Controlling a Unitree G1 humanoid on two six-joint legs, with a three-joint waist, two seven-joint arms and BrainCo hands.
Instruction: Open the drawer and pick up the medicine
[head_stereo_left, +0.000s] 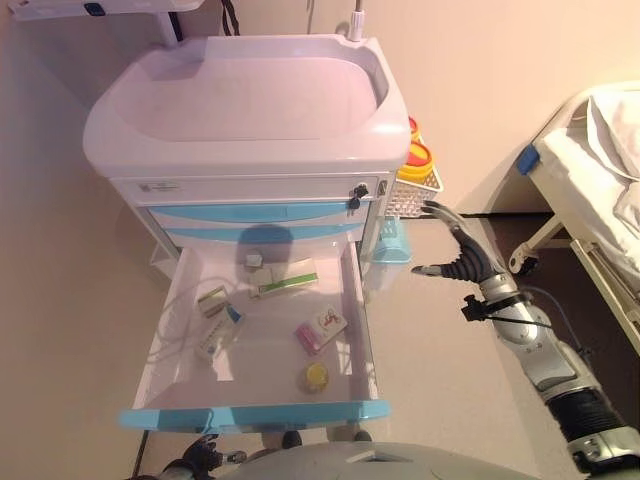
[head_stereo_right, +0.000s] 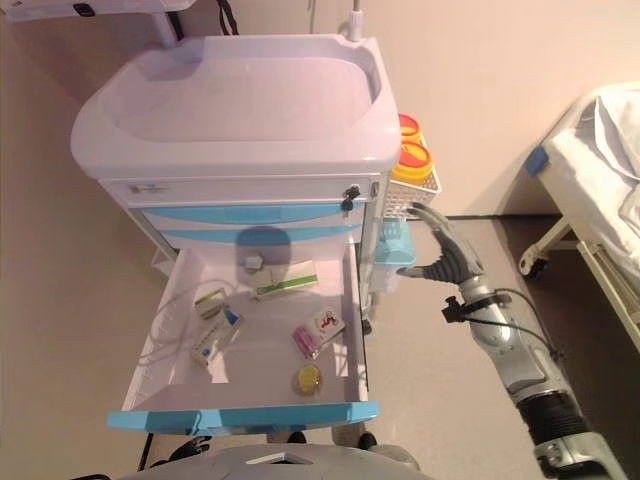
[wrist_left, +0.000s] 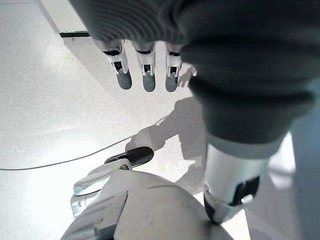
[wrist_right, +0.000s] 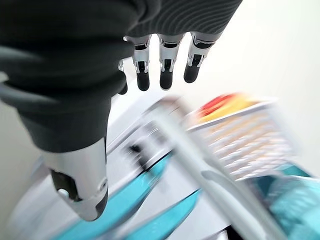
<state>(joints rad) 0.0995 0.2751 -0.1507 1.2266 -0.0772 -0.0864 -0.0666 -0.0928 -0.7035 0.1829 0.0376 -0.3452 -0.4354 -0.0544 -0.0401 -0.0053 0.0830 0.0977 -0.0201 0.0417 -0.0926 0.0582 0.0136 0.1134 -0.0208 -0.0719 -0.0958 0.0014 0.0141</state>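
Below the cart's (head_stereo_left: 250, 110) pale tray top, I see the lower drawer (head_stereo_left: 255, 412) pulled fully out toward me, its blue front edge nearest the camera. Two blue-fronted drawers above it are closed, and a small key lock (head_stereo_left: 355, 193) sits at the right end of the strip over them.

Inside the open drawer the medicine lies scattered on the white floor: a green-and-white box (head_stereo_left: 285, 279) near the back, a small pink-and-white box (head_stereo_left: 320, 329) toward the right wall, a round yellow container (head_stereo_left: 316, 376) close to the front, a small tan packet (head_stereo_left: 211, 300) on the left, and a white packet with a blue end (head_stereo_left: 220, 335) just beside it. Thin clear tubing (head_stereo_left: 175, 318) curls along the drawer's left side. Nothing in it is held.

My right hand (head_stereo_left: 462, 262) hangs in the air to the right of the cart, well apart from the drawer, with its fingers straight and spread and its thumb apart, gripping nothing. It is near a white wire basket (head_stereo_left: 412, 192) hung on the cart's side, which holds yellow containers with red lids (head_stereo_left: 415, 152); a light blue bin (head_stereo_left: 389, 243) hangs below the basket.

My left hand (wrist_left: 145, 70) hangs in front of the drawer, low over bare floor, its fingers straight and empty.

A white bed frame (head_stereo_left: 575, 185) stands at far right.
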